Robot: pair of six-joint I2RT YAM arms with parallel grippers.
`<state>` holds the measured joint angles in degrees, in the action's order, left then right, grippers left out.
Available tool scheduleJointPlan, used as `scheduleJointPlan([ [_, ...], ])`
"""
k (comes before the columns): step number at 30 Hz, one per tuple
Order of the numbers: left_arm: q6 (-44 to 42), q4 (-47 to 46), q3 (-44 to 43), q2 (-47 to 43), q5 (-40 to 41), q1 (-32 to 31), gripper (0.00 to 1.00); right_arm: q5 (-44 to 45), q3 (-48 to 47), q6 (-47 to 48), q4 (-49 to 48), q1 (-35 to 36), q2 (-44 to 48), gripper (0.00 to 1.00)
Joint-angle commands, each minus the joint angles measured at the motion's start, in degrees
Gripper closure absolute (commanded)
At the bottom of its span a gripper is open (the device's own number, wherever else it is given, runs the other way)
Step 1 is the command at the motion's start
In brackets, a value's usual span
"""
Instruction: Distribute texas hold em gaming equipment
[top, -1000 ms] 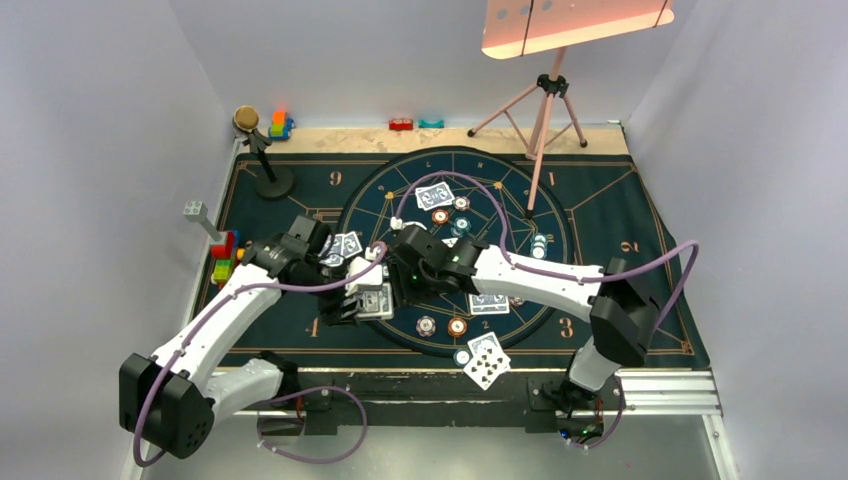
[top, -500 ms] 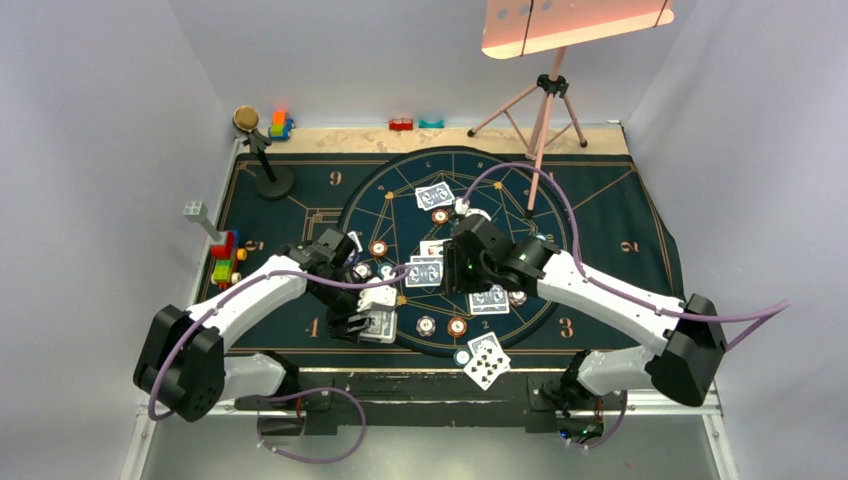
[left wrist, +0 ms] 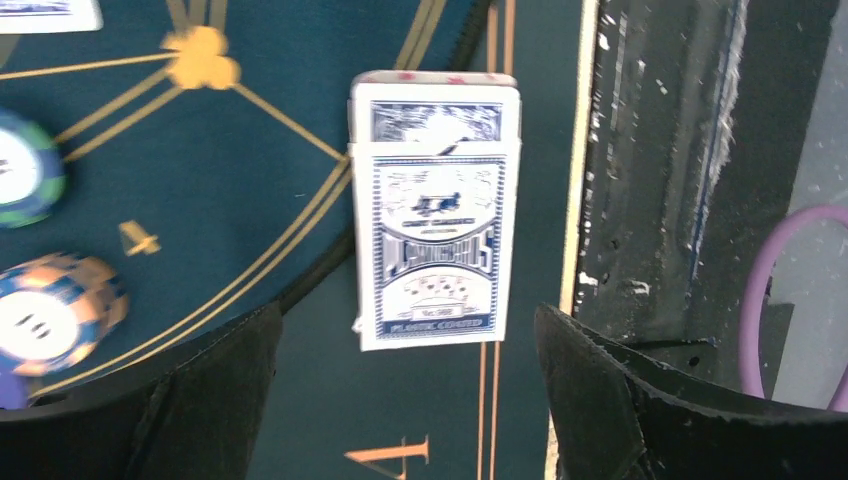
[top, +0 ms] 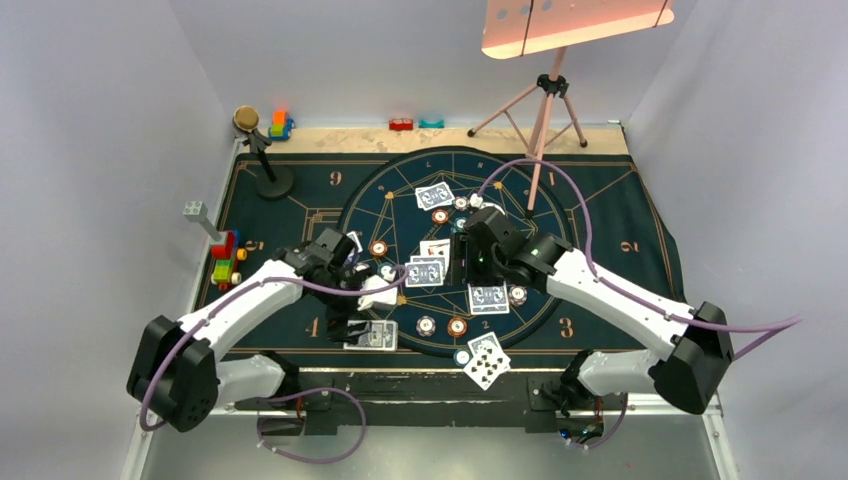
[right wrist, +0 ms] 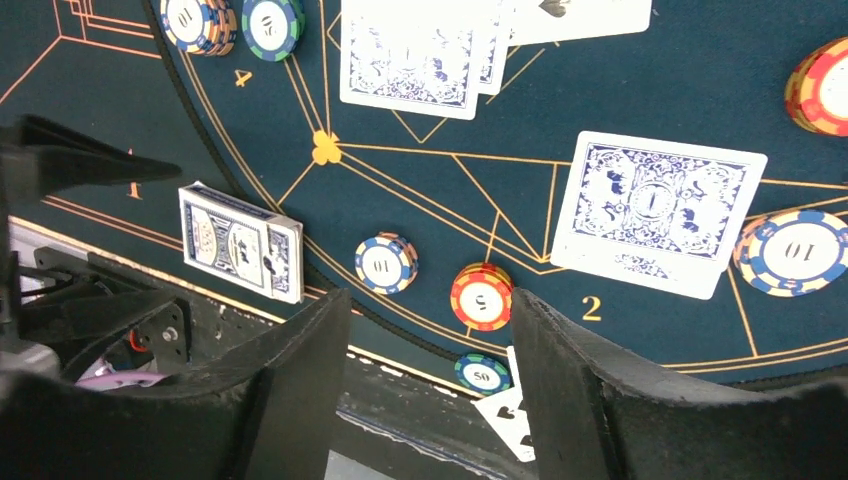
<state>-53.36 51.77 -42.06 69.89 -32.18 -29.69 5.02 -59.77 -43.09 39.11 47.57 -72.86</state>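
Where the mat (top: 620,220) meets the near edge of the surface (top: 430,383), low and left of centre in the top view, we see the boxed deck of playing cards (left wrist: 435,215) lying flat. It is free of the left tool (left wrist: 408,322), whose fingers (left wrist: 220,400) stand wide apart on either side of its lower end. That arm bends up from the lower left and reaches right. Farther in, the right tool (right wrist: 428,300) hangs over the circle's middle, jaws apart and empty, above an orange chip (right wrist: 481,296) and a blue chip (right wrist: 386,263). Its arm stretches diagonally from the lower right.
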Motion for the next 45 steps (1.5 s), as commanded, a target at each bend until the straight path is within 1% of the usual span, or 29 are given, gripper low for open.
scheduleJointPlan([
  [1,8.17,1.32,-7.85,-4.02,5.16,0.92,0.00,2.00,-2.99,0.12,1.58,-1.04,3.37,0.34],
  [4,13.21,2.73,-12.03,-7.09,6.13,4.27,0.00,4.10,-4.32,1.39,2.48,-1.69,4.40,0.30],
  [7,19.89,2.71,-14.66,-9.47,8.70,8.15,0.00,7.77,-4.80,2.60,3.51,-3.15,5.44,0.29],
  [9,23.11,1.65,-14.99,-10.89,8.85,11.15,0.00,11.15,-3.43,3.00,2.85,-5.41,7.26,0.29],
  [10,24.41,1.19,-14.96,-11.42,8.22,13.03,0.00,12.84,-2.25,3.32,1.96,-7.20,8.90,0.29],
  [13,30.10,-2.92,-14.59,-11.91,8.32,18.79,0.00,17.17,3.76,5.87,-4.20,-16.42,15.11,0.28],
  [14,32.34,-4.78,-14.42,-11.68,8.47,21.09,0.00,20.61,6.15,6.61,-6.85,-18.79,17.41,0.28],
  [16,36.71,-11.54,-12.76,-11.95,9.30,26.16,0.00,28.38,11.10,10.40,-14.38,-22.41,21.17,0.25],
  [17,38.71,-15.86,-10.86,-12.48,10.33,28.22,0.00,35.01,13.72,12.96,-19.03,-23.41,22.50,0.25],
  [18,40.00,-20.24,-8.76,-13.00,10.46,29.48,0.00,39.52,16.95,16.56,-24.57,-23.97,23.44,0.24],
  [19,40.76,-24.22,-6.70,-13.50,9.99,31.50,0.00,43.34,20.36,20.74,-31.16,-24.34,24.31,0.19],
  [20,41.54,-28.48,-4.10,-14.04,9.81,32.45,0.00,46.85,23.29,23.43,-36.54,-24.66,24.60,0.16],
  [22,42.91,-38.00,1.63,-15.49,10.81,33.28,0.00,50.58,30.64,30.53,-51.94,-25.49,25.25,0.14],
  [24,44.24,-45.81,5.59,-15.65,11.61,33.63,0.00,48.96,37.90,35.39,-64.01,-27.51,25.94,0.12],
  [26,45.75,-49.97,6.88,-13.67,11.30,33.67,0.00,44.77,41.60,35.51,-71.80,-29.96,25.78,0.11],
  [28,46.78,-54.41,7.78,-10.88,9.94,33.73,0.01,42.26,43.37,36.65,-78.63,-31.41,23.05,0.10],
  [30,47.92,-59.43,8.88,-7.56,10.12,33.80,0.01,41.59,43.12,39.21,-83.78,-32.22,17.63,0.09],
  [33,49.00,-67.37,11.30,-4.35,12.22,33.99,0.01,41.81,42.86,39.45,-89.93,-33.49,12.07,0.07],
  [38,50.02,-82.58,18.55,-3.64,13.40,34.06,0.01,43.26,41.84,39.75,-96.87,-34.77,4.42,0.06],
  [42,50.43,-89.22,20.32,-0.86,13.99,33.98,0.01,43.93,41.95,38.08,-101.02,-35.47,0.89,0.05],
  [43,50.92,-88.63,19.89,-0.63,14.16,34.03,0.01,43.86,42.09,37.91,-102.30,-35.65,-0.29,0.04],
  [44,51.33,-90.09,20.07,-0.17,13.95,34.00,0.01,43.90,42.29,37.82,-103.60,-35.71,-1.22,0.04],
  [45,51.48,-93.09,21.30,0.77,13.45,34.03,0.01,44.41,42.50,37.64,-105.09,-35.83,-2.20,0.04],
])
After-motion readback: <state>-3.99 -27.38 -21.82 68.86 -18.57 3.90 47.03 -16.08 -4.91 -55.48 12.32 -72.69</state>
